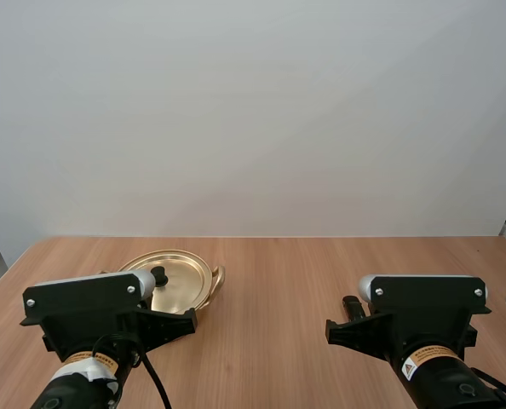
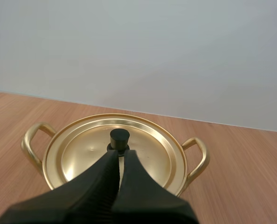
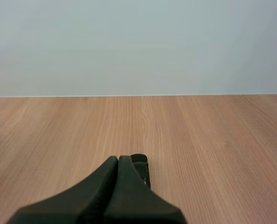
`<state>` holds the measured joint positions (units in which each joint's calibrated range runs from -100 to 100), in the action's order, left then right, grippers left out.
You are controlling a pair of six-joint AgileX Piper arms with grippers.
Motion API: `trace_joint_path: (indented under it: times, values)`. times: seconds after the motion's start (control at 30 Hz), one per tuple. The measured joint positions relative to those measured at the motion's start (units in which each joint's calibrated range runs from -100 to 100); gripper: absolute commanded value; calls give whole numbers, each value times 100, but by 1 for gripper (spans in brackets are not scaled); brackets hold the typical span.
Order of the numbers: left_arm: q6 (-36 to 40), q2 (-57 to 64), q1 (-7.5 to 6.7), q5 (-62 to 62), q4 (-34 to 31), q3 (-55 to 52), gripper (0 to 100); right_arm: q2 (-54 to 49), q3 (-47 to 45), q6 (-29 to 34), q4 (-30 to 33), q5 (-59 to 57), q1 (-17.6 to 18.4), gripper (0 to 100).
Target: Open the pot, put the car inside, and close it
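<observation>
A gold pot (image 1: 216, 279) with two loop handles stands on the table at the left, and its gold lid (image 1: 183, 285) is on. My left arm is just in front of the pot. In the left wrist view my left gripper (image 2: 121, 155) is shut on nothing, its tips just short of the lid's black knob (image 2: 119, 138) and a little above the lid (image 2: 148, 149). My right gripper (image 3: 119, 159) is shut too, low over the wood. A small dark object (image 3: 140, 164), which may be the car, lies right beside its tips. It is too hidden to tell for sure.
The wooden table (image 1: 278, 281) stretches bare between the two arms and on to its far edge at a plain pale wall. A dark stub (image 1: 353, 305) pokes out in front of the right arm's mount.
</observation>
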<state>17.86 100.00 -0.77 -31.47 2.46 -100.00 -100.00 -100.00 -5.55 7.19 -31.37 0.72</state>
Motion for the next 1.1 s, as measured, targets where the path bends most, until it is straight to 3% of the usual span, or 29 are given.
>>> trace_joint_path:
  times: [0.33,1.1]
  values:
    - [-286,0,181,198,-320,0,8,0,0,0,239,-17,-162,0]
    - [-296,0,181,198,-320,0,8,0,0,0,239,-17,-162,0]
